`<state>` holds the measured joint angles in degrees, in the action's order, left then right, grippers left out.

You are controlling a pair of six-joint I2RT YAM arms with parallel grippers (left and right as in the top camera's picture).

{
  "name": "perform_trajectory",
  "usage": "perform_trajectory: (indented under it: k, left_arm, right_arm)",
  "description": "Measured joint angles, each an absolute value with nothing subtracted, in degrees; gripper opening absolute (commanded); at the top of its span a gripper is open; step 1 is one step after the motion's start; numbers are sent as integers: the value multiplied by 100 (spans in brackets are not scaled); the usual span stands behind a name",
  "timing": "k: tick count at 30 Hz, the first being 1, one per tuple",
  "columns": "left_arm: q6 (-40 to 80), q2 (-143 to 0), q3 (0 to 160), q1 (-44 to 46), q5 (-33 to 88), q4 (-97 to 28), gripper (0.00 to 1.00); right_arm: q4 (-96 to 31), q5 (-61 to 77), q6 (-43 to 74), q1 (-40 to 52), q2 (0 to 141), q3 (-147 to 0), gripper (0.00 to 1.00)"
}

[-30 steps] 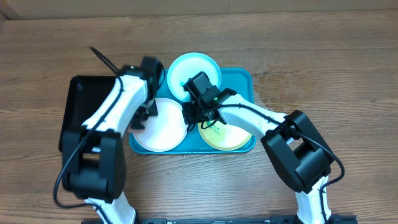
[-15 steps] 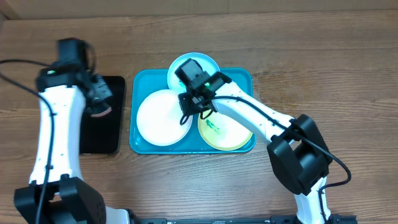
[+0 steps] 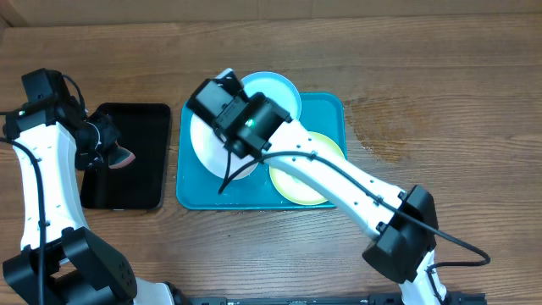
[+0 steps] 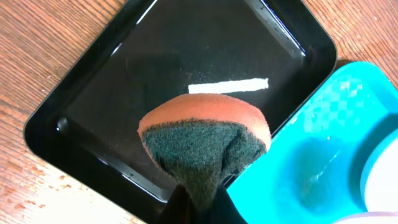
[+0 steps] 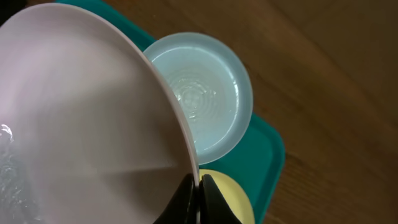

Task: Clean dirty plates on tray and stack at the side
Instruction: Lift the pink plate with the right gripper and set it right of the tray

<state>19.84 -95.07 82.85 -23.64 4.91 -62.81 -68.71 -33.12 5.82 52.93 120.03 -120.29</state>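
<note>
The turquoise tray (image 3: 329,114) lies mid-table. My right gripper (image 5: 199,190) is shut on the rim of the white plate (image 5: 81,124) and holds it tilted, raised over the tray's left part; the plate also shows in the overhead view (image 3: 207,152). The light blue plate (image 3: 275,89) rests at the tray's far edge and the pale yellow plate (image 3: 309,174) lies flat at the tray's right. My left gripper (image 4: 199,208) is shut on an orange and dark green sponge (image 4: 205,137) and holds it over the black tray (image 3: 135,178).
The black tray (image 4: 186,50) lies just left of the turquoise tray (image 4: 323,143), almost touching it. A wet stain marks the wooden table (image 3: 381,135) to the right of the tray. My right arm crosses above the yellow plate.
My left arm swung left with the sponge, from the white plate to above the black tray. My right gripper stayed shut on the white plate's rim and tilted it up.
</note>
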Motion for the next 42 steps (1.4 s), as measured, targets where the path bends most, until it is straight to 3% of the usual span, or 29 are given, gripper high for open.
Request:
perform_trajectory:
  k: [13, 26, 31, 33, 38, 42]
  left_arm:
    - [1929, -9507, 8285, -2362, 607, -6298, 4]
    - [1929, -9507, 8285, -2362, 607, -6329, 4]
    - [1927, -9507, 8285, -2362, 607, -6329, 4]
    - [1927, -9507, 8285, -2364, 613, -6342, 4]
    - [1925, -9507, 8285, -2362, 639, -6351, 4]
    - [1925, -9507, 8285, -2362, 648, -6329, 4]
  right_arm:
    - [-6840, -6254, -801, 6252, 11985, -12147, 4]
    - [-6696, -6493, -1050, 6224, 11985, -12149, 4]
    - [-6707, -5398, -473, 5802, 11985, -12151, 4]
    - [-6709, -4346, -189, 5367, 11985, -12151, 4]
    - [-7028, -1214, 209, 3461, 11987, -12151, 4]
    - [-7618, 235, 344, 1890, 12044, -12149, 4]
